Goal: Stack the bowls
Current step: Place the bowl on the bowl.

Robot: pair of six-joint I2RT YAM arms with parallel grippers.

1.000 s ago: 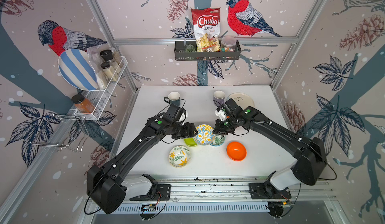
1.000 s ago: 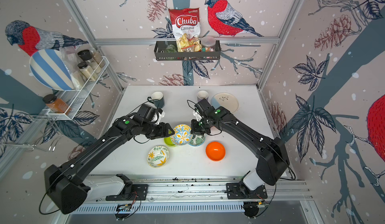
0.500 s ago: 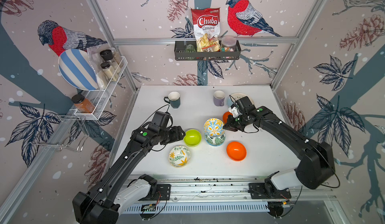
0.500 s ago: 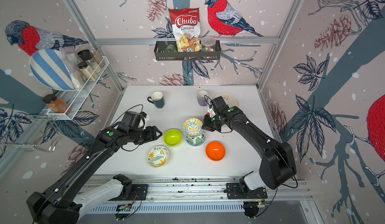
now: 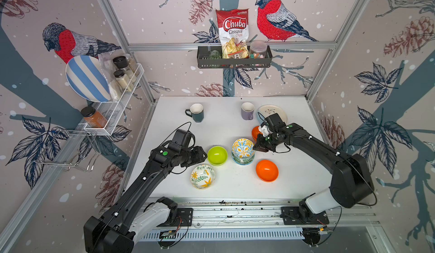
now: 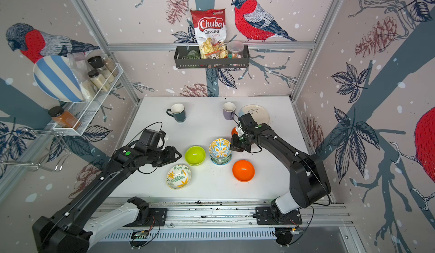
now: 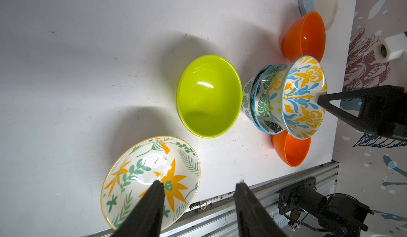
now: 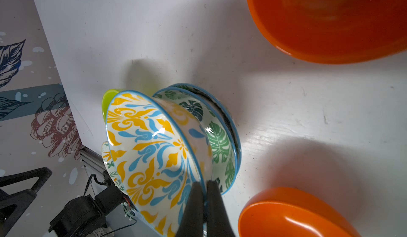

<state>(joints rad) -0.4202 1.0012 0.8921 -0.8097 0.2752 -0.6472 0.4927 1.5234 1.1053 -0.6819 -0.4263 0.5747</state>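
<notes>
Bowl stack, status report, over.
Right gripper shut on yellow-blue bowl at its rim, atop two leaf-print bowls. Left gripper open, empty, beside lime-green bowl. Nothing between them.

Far orange bowl point(image 5: 255, 131) mostly hidden behind right arm point(image 5: 313, 145) in both top views. Lime bowl point(image 8: 108, 102) largely hidden behind blue-and-yellow bowl point(image 8: 152, 150) (right wrist view). Plate point(image 7: 319, 2) cut off by frame edge.

Two orange bowls point(image 5: 267, 170) point(image 5: 254, 131), one lime-green bowl point(image 5: 217, 155), two leaf-print bowls point(image 7: 264, 109), one blue-yellow bowl point(image 5: 242, 147), one flower-print bowl point(image 5: 202, 176), two mugs point(image 5: 196, 112) point(image 5: 247, 111), one plate point(image 5: 270, 110).
</notes>
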